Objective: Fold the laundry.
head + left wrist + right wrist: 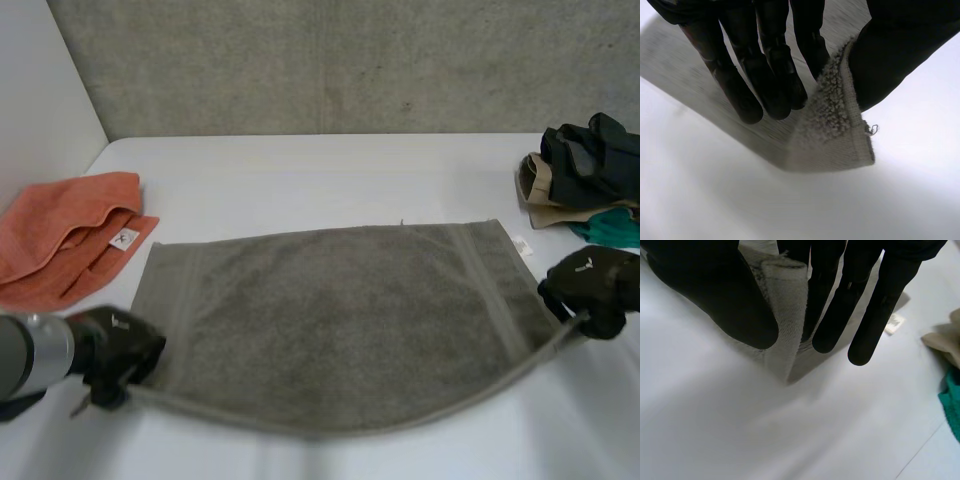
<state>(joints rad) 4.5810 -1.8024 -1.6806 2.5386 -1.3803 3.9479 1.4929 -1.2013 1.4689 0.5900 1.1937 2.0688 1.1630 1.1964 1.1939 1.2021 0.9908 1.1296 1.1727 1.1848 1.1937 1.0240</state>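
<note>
- Black left hand (742, 92): its fingers and thumb pinch the near left corner of the grey terry towel (330, 320). In the left wrist view the corner sticks out from between them, with a small loose thread at its tip.
- Black right hand (727, 305): it grips the near right corner of the same towel in the same way, the cloth squeezed between the thumb and the straight fingers.
- Where the towel is: it lies spread in the middle of the white table (300, 170), long side across. The near edge is lifted and hangs in a shallow curve between the two hands; the far edge rests flat.
- What could go wrong: both pinches sit very near the corner tips, so I judge one corner may slip out if the hands pull apart or move fast. If one hand travels further than the other, the fold will land crooked. The sagging middle may also drag and wrinkle.
- How the towel looks: thick, soft loops, a woven band near each short end, and a white label (520, 247) at the far right corner.
- Further out: a folded orange towel (70, 235) is at the left, and a pile of dark, beige and green clothes (585, 180) at the right, both apart from the towel.
</note>
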